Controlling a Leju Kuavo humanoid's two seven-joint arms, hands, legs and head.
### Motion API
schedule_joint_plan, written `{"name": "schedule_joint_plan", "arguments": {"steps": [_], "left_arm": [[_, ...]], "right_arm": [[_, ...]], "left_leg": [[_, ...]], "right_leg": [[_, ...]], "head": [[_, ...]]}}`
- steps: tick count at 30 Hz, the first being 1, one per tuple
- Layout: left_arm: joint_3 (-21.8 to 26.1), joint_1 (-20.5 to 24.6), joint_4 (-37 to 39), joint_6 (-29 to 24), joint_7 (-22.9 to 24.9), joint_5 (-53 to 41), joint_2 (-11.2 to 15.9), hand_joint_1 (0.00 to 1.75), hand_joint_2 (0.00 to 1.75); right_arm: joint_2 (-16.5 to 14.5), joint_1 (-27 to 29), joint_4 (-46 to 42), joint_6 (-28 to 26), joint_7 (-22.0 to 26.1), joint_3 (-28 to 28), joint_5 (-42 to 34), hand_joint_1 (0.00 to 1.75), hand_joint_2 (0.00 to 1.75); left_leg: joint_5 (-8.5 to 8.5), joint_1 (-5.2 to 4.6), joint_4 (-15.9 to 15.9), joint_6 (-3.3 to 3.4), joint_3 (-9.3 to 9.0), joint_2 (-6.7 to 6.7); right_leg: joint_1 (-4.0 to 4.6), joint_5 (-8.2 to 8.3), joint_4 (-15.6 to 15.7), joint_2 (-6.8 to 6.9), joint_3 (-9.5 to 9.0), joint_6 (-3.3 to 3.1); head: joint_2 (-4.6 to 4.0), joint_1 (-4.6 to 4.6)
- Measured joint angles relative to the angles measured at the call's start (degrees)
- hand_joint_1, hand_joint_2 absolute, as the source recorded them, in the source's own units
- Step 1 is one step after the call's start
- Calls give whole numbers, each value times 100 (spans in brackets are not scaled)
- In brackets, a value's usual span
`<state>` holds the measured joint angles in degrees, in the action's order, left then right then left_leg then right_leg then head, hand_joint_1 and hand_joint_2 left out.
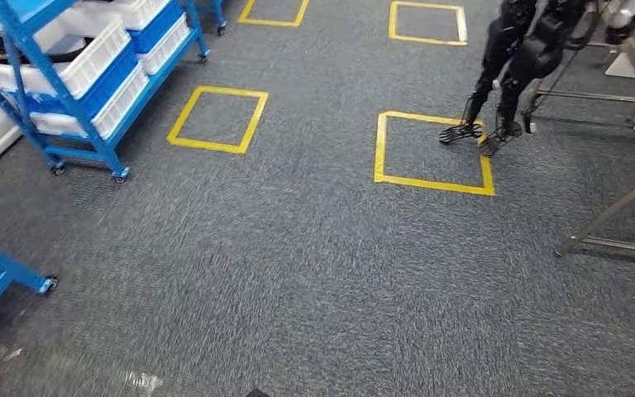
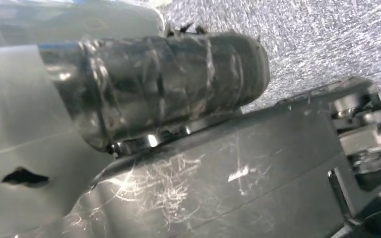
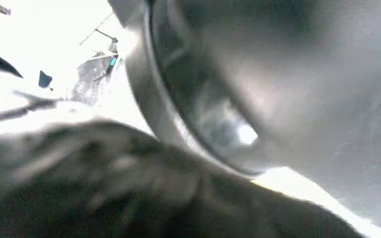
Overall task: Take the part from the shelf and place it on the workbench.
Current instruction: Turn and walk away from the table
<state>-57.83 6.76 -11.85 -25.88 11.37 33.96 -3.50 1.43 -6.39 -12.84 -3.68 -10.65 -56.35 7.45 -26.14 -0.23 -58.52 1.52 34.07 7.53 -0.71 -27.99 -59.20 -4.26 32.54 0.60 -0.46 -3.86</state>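
Against the left hand [image 2: 144, 89] lies a scratched dark part [image 2: 218, 183], lengthwise; grip unclear.

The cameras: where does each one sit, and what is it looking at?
Head view: sits high on the robot, looking down at the grey carpet, yellow squares and blue shelf; another robot stands ahead.
Left wrist view: sits behind the left robot hand, close up, with carpet beyond.
Right wrist view: too blurred to tell.
Shared: head and left wrist views both show carpet.
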Motion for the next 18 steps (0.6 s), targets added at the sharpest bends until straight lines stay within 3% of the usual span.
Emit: {"name": "schedule_joint_plan", "arguments": {"steps": [1,2,3,4,6,8,9,10,12,14,15,17,18], "left_arm": [[-74,17,1,1,44,-67,-3,0,0],[-146,28,1,1,79,-134,-6,0,0],[-220,39,0,0,105,-197,-5,0,0],[-290,56,1,-1,120,-255,-4,0,0],[-411,105,1,-1,124,-361,-4,0,0],[-512,157,1,7,105,-463,-4,0,0],[-567,175,1,13,91,-515,-5,0,0],[-622,184,1,20,79,-562,-5,0,0],[-741,190,2,36,59,-648,-4,0,0],[-810,203,2,28,17,-700,-12,0,0],[-830,211,1,5,-23,-703,-20,0,0],[-874,221,1,-63,-141,-655,-39,0,0],[-896,221,0,-97,-212,-618,-47,0,0]], "right_arm": [[5,-1,3,34,-55,37,-34,0,0],[12,-4,7,68,-116,74,-71,0,0],[16,-7,9,98,-172,111,-108,0,0],[17,-7,10,125,-226,152,-147,0,0],[18,8,13,173,-326,240,-227,0,0],[18,34,18,217,-423,324,-299,0,0],[16,42,20,233,-463,361,-328,0,0],[6,46,22,241,-495,396,-353,0,0],[-35,42,22,239,-533,462,-397,0,0],[-105,38,20,221,-544,515,-459,0,0],[-140,36,20,196,-544,537,-503,0,0],[-223,26,14,92,-562,589,-615,0,0],[-258,22,12,12,-589,618,-675,0,0]], "left_leg": [[12,5,15,-39,20,62],[8,4,7,-73,34,32],[-39,-5,-59,-110,70,-82],[-147,-13,-233,-146,156,-247],[-500,0,-891,-208,474,-570],[-713,26,-1495,-251,784,-651],[-664,37,-1533,-266,804,-669],[-508,45,-1332,-273,697,-702],[-136,35,-542,-254,273,-909],[23,5,-33,-177,6,-1056],[9,-13,12,-135,-9,-1052],[25,-6,31,-63,-2,-918],[32,5,52,-33,-13,-860]], "right_leg": [[-6,16,22,68,-20,-25],[-16,33,50,135,-50,-55],[-33,48,82,200,-80,-87],[-51,59,112,277,-111,-118],[-44,46,123,436,-137,-151],[-39,15,117,625,-158,-159],[-39,-3,116,715,-173,-152],[-41,-23,114,793,-196,-142],[-35,-74,113,918,-259,-102],[-3,-120,109,1014,-304,-46],[15,-133,113,1058,-316,-20],[15,-163,120,1128,-342,34],[3,-217,72,1060,-337,63]], "head": [[0,-1],[0,-1],[0,-16],[0,-38],[0,-79],[0,-82],[0,-82],[0,-83],[0,-85],[0,-74],[0,-68],[0,-63],[0,-53]]}}
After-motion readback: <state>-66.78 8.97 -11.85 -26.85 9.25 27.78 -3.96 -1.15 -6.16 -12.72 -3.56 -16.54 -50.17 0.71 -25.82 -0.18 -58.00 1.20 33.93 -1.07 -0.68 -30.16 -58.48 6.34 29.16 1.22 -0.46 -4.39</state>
